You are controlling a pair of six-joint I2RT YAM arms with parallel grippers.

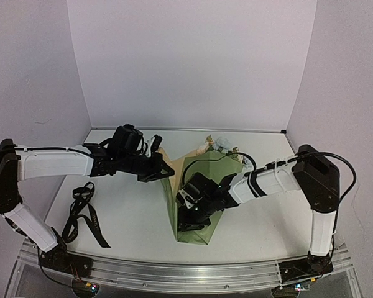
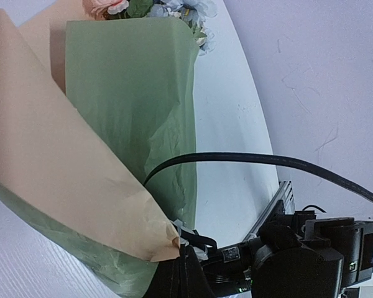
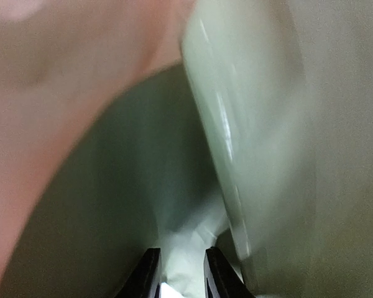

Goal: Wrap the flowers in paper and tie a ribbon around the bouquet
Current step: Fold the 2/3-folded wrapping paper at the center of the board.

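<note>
**A:** Two grippers, both at the paper. The left gripper [image 1: 164,170] is closed tight on the tan edge of the paper [image 1: 202,175], at the sheet's left side.

**B:** Its wrist view agrees. The tan corner runs right down into the gripper, and the sheet stands up from there, with the tan face nearer the camera and the olive face behind it.

**A:** And the right gripper [image 3: 180,274]?

**B:** Its jaws are a little apart, with a pale fold in the gap. That view is all blur, so I cannot tell whether they pinch it. From above, the gripper sits low on the paper's olive face, near the pointed near end.

**A:** The flowers [image 1: 221,145]?

**B:** Only the top and left wrist views show them. Pale blossoms poke out at the paper's wide far end, beyond both grippers.

**A:** The ribbon [image 1: 82,214]?

**B:** It shows only from above, lying loose and looped on the white table [image 1: 133,217]. It is on the left near that arm's base, well apart from the paper.

**A:** The room?

**B:** There are plain pale walls [image 1: 186,62] on three sides and a metal rail [image 1: 186,272] along the near edge.
</note>
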